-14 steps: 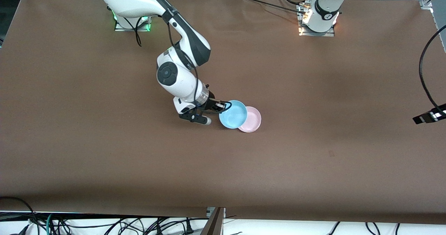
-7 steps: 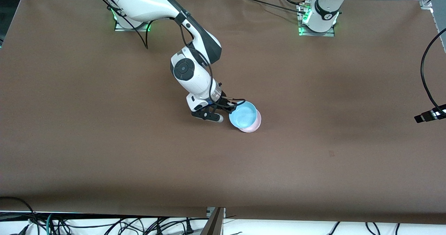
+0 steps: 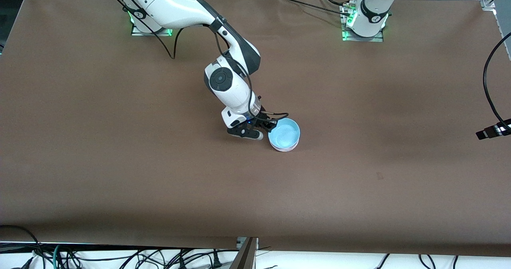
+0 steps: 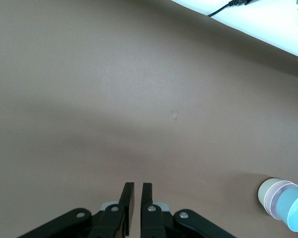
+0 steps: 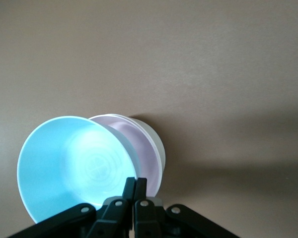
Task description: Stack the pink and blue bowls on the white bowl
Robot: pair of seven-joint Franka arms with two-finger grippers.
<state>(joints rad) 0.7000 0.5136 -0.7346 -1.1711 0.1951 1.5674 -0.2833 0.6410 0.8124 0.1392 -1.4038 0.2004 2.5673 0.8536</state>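
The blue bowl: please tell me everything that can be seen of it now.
The blue bowl is small, round and shallow, light sky blue, and looks like smooth plastic, with faint rings in its bottom. It is tilted, not yet level, over the pink bowl, which sits in the white bowl near the middle of the table. Whether it touches the pink bowl cannot be told. The right gripper is shut on its rim at the side toward the right arm's end. Its mouth faces up and it is empty.
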